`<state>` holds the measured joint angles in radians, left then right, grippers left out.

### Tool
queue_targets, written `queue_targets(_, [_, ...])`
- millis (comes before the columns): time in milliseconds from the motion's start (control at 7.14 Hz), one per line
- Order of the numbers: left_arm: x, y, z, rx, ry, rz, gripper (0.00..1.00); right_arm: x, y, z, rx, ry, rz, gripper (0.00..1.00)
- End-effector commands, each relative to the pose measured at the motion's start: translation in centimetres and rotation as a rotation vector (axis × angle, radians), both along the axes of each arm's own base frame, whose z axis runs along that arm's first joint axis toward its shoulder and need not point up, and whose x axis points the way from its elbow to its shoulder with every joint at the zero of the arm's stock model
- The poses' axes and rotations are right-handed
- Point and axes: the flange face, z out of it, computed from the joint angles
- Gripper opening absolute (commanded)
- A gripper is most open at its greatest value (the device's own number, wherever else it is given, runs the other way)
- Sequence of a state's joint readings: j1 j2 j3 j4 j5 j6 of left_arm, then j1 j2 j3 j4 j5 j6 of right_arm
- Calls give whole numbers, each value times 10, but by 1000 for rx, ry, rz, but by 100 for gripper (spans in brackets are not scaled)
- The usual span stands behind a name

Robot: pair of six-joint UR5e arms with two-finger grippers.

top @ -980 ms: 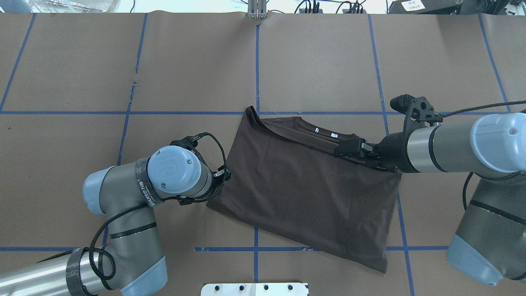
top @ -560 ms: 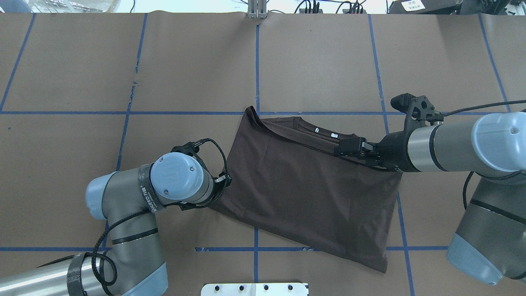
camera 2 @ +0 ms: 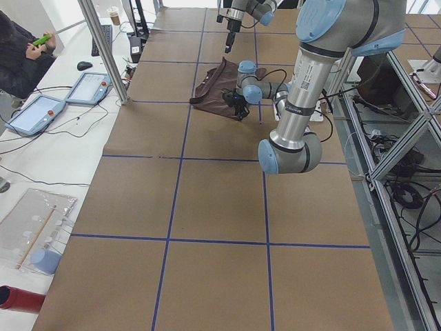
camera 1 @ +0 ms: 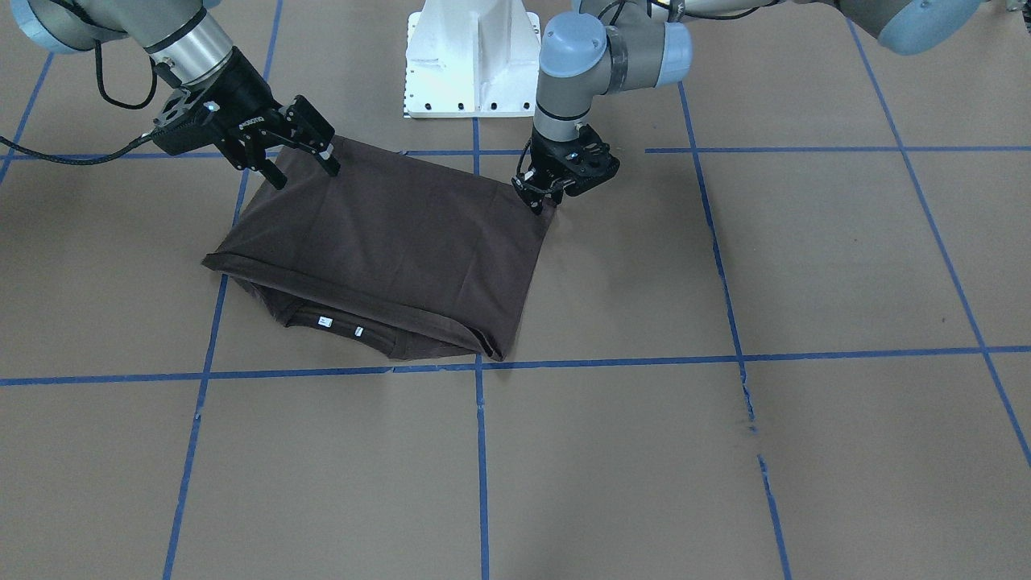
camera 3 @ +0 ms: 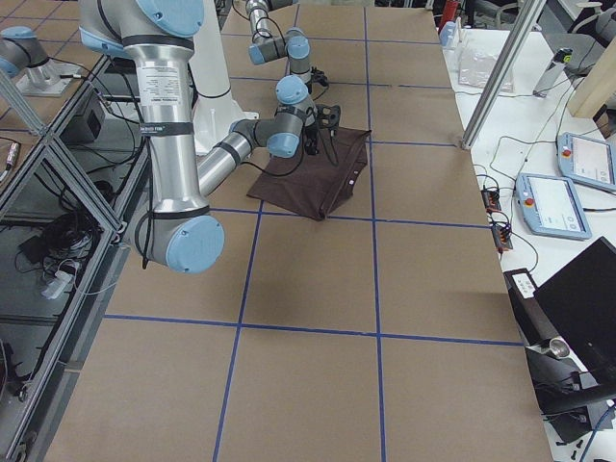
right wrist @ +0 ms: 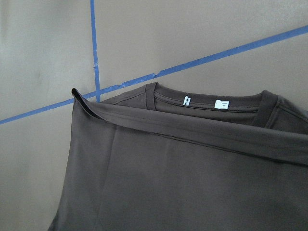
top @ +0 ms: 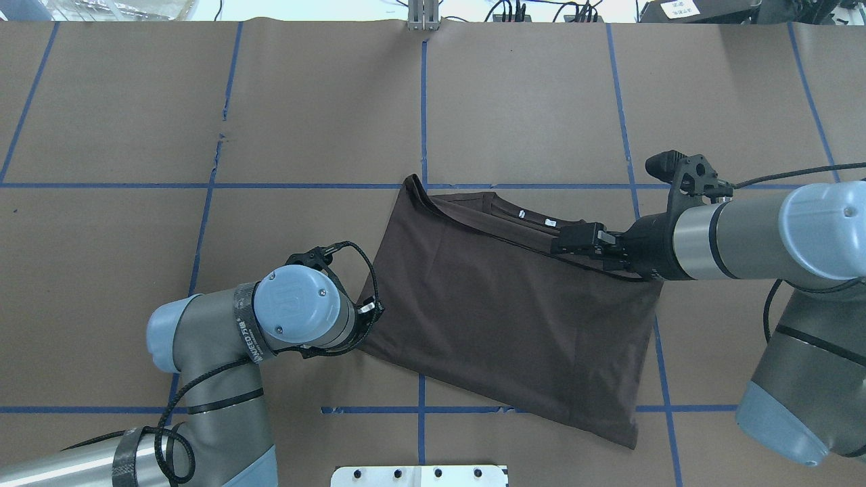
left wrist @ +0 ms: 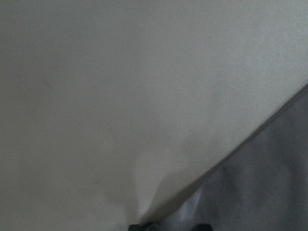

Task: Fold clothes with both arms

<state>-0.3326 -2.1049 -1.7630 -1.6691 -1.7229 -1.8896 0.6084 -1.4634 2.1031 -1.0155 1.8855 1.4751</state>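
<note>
A dark brown T-shirt [camera 1: 387,234] lies folded on the brown paper, its collar and white neck tags [camera 1: 325,321] peeking out at the far folded edge [top: 500,223]. My left gripper [camera 1: 541,203] points straight down on the shirt's near left corner, fingers half open and closing on the cloth. In the overhead view the wrist [top: 298,311] hides it. The left wrist view shows the cloth [left wrist: 269,192] puckered against the paper. My right gripper [camera 1: 302,169] hovers open, fingers spread, over the shirt's right corner near the collar [top: 575,240]. The right wrist view shows the collar tags [right wrist: 186,100].
The white base pedestal [camera 1: 471,56] stands just behind the shirt. Blue tape lines [top: 423,101] grid the paper, which has a small tear [top: 220,138]. Off the table's far side are tablets [camera 2: 34,114] and a seated person [camera 2: 21,52].
My left wrist has moved toward the robot's side and slightly right, settling over the shirt's near left corner. The right gripper has edged slightly away from the robot. The shirt lies the same.
</note>
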Motion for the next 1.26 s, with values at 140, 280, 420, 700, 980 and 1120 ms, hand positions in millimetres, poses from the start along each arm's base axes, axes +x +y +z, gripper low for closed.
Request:
queue_targets(140, [-6,-9,-3,10,4,-6,0,2,-2,0,-4,-1,7,100])
queue_targets(280, [-15,-25,-2,17,3,-27,0,2,-2,0,-4,-1,7,100])
queue_targets(420, [-27,-45,1,45,-11,-34,0,2,-2,-1,-4,-3,7,100])
queue_targets(700, [-45,-113,35,67,-86,-84,0,2,-3,1,-7,0,9,100])
queue_targets(980, [-73,-221,37,166,-82,-148,0,3,-4,1,-8,1,12,100])
queue_targets(1120, [-79,-276,41,205,-100,-166,0,3,-3,1,-7,1,12,100])
